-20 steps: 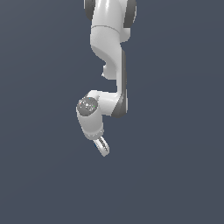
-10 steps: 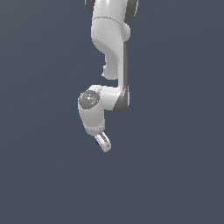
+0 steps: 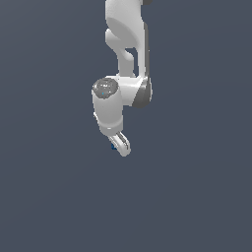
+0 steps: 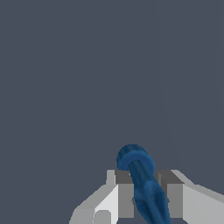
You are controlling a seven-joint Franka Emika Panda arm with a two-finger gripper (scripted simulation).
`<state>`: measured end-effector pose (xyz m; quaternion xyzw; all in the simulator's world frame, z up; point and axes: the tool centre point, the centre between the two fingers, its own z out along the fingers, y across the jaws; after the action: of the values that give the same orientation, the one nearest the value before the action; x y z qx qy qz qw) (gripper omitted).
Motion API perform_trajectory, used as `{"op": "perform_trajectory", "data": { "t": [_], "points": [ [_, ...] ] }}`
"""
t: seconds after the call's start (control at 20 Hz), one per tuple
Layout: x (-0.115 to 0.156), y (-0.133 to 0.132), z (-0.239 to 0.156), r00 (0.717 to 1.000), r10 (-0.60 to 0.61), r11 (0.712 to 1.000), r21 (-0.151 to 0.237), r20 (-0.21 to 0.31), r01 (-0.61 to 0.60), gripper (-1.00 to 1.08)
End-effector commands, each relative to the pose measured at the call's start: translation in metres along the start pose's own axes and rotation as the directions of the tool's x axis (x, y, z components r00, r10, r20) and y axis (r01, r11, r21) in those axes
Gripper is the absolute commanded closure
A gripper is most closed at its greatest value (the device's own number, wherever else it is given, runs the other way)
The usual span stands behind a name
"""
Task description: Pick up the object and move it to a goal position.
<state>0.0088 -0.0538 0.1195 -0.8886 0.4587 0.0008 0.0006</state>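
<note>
Between the fingers [image 4: 124, 199] I see the dark blue object [image 4: 142, 183] clamped, its rounded end poking out past their tips. On the exterior view, the gripper [image 3: 119, 143] hangs low under the white arm [image 3: 123, 59], with only a speck of blue showing beside it. Around it I see plain grey-blue background, nothing near.
</note>
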Motion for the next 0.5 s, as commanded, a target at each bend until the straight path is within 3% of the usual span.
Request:
{"op": "perform_trajectory", "data": {
  "t": [0.0, 0.45],
  "points": [
    [-0.012, 0.005, -0.019, 1.0, 0.0, 1.0, 0.001, 0.0, 0.0, 1.08],
    [-0.055, 0.024, -0.089, 1.0, 0.0, 1.0, 0.001, 0.0, 0.0, 1.08]
  ]
}}
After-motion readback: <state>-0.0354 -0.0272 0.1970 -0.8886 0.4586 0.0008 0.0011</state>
